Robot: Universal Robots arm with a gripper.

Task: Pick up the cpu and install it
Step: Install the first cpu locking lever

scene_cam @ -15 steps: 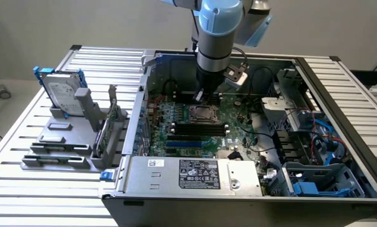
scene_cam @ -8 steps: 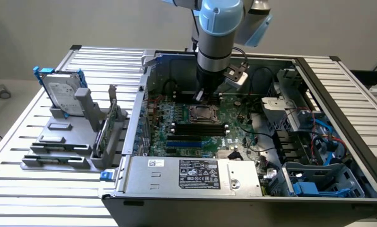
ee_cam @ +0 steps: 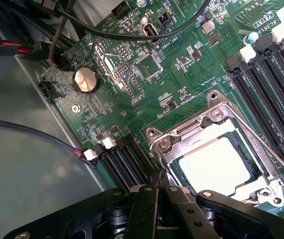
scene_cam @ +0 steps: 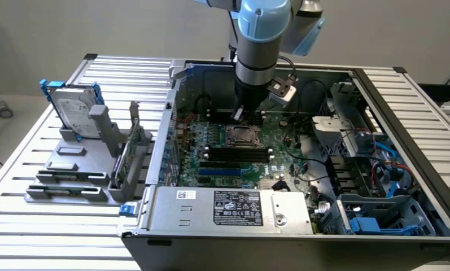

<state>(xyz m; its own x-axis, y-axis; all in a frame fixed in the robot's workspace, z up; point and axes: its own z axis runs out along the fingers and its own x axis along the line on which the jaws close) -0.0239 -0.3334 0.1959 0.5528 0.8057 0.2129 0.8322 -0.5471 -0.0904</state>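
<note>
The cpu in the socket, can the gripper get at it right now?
Probably yes: the gripper is shut beside the socket frame, and the cpu lies uncovered inside it, nothing over its top.

High exterior, close wrist; shared socket (scene_cam: 244, 135).

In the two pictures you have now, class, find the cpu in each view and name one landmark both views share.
Exterior view: the cpu lies in the socket frame at the motherboard's middle, just below the shut gripper.
Wrist view: the cpu is the pale square inside the frame, close beside the gripper.
Shared landmark: the black memory slots beside the socket.
</note>
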